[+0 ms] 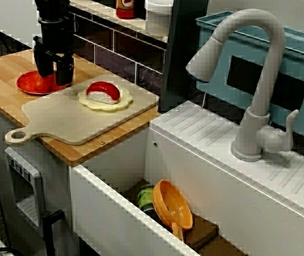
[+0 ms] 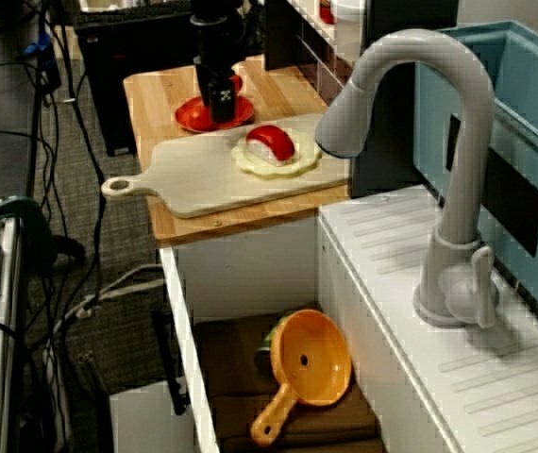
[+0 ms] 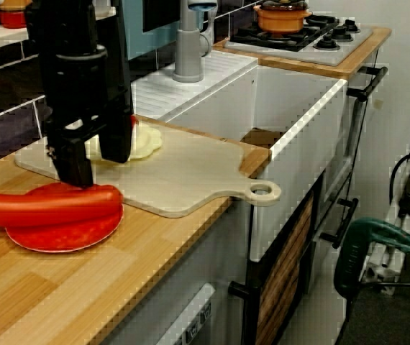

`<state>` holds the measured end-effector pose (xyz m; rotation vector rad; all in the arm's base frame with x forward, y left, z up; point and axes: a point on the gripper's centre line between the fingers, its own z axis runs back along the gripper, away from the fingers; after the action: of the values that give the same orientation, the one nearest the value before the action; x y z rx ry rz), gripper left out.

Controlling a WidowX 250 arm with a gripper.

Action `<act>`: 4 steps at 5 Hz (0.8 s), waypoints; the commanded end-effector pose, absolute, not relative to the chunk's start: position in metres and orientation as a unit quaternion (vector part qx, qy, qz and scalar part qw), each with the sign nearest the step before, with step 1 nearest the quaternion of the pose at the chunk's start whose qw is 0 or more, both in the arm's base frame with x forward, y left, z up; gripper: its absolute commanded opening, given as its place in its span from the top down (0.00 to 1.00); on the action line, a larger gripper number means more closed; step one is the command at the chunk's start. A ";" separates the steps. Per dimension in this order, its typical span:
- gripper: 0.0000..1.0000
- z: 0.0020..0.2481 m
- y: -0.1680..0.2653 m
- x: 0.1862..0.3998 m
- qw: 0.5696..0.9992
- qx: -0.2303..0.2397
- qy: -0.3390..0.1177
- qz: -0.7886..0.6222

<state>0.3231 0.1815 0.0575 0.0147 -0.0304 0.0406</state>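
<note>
My black gripper [image 3: 97,171] hangs open over the back of a red plate [image 3: 61,233] on the wooden counter. A red sausage [image 3: 50,207] lies across that plate, just in front of the fingertips. Nothing sits between the fingers, and I cannot tell whether one tip touches the sausage. From beside the sink, the gripper [image 1: 54,78] stands over the red plate [image 1: 32,84] and hides the sausage. To its right, a red-topped sushi piece [image 1: 103,90] rests on a small yellow scalloped dish [image 1: 121,102], on a pale cutting board [image 1: 72,120].
The white sink holds an orange pan [image 1: 174,205] and a green can [image 1: 145,196]. A grey tap [image 1: 253,80] stands on the drainer in front of a teal rack [image 1: 301,53]. The tiled wall and shelf run behind the counter. A stove with an orange pot [image 3: 283,16] lies beyond the sink.
</note>
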 end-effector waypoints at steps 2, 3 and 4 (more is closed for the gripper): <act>0.00 0.121 0.162 0.324 0.991 0.004 -0.071 -0.109; 0.00 0.124 0.152 0.311 0.983 -0.003 -0.087 -0.159; 0.00 0.123 0.141 0.301 0.975 -0.010 -0.104 -0.198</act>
<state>0.3030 0.1350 0.1032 -0.0673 -0.1667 -0.3914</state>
